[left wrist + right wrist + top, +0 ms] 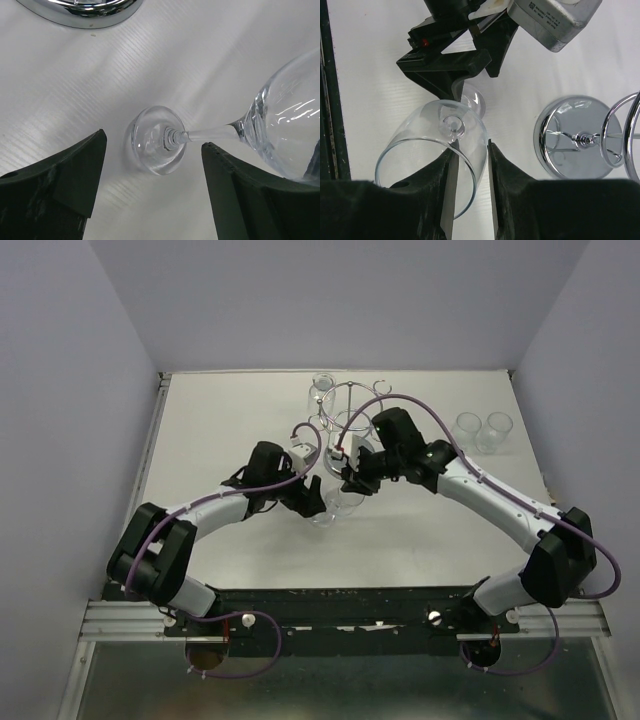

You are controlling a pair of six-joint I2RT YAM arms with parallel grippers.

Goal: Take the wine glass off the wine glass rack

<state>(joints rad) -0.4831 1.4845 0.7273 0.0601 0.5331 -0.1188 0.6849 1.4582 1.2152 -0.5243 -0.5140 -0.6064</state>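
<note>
On the grey block, label print is unreadable. Wine glass tilts beside the wine glass rack, bowl wall pinched in the narrow right gripper; left gripper spread wide around its foot.

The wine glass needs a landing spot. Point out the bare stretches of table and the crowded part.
Bare table: the back-left stretch between the left wall and the rack, and the near strip between the two arms. Crowded: the middle, where the left gripper, right gripper and wine glass meet; two glasses take the back-right corner.
</note>
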